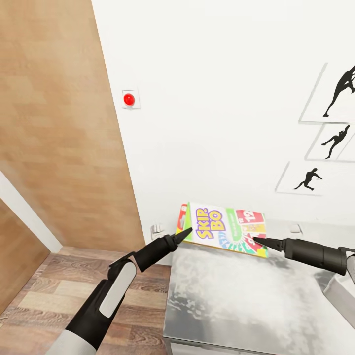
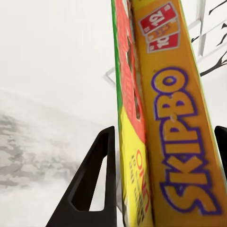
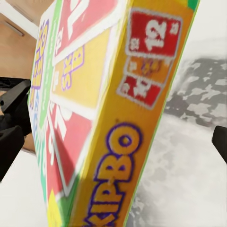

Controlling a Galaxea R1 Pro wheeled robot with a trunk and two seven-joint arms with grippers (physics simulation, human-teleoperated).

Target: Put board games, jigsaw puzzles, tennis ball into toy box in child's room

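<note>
On the far left of the head view a brown door point(image 1: 54, 123) stands beside the white wall point(image 1: 217, 98), with a red button on a small plate point(image 1: 129, 99) next to it and wood-plank floor point(image 1: 64, 281) below. Further right, three black sports-silhouette pictures point(image 1: 335, 123) hang on the wall above the desk point(image 1: 236, 296), whose mottled grey top reaches the wall. A pale grey toy box point(image 1: 342, 298) shows by its corner at the right edge.

The slim yellow-red-green "SKIP-BO" board game point(image 1: 224, 229) is held tilted above the desk's back edge, near the wall, between both arms. The left gripper point(image 1: 186, 233) touches its left end; in the left wrist view its fingers point(image 2: 92, 184) stand wide apart with the box's narrow edge between them. The right gripper point(image 1: 257, 241) meets the box's right end, and in its wrist view the fingers likewise straddle the box point(image 3: 109, 118); whether they press on it cannot be told.
</note>
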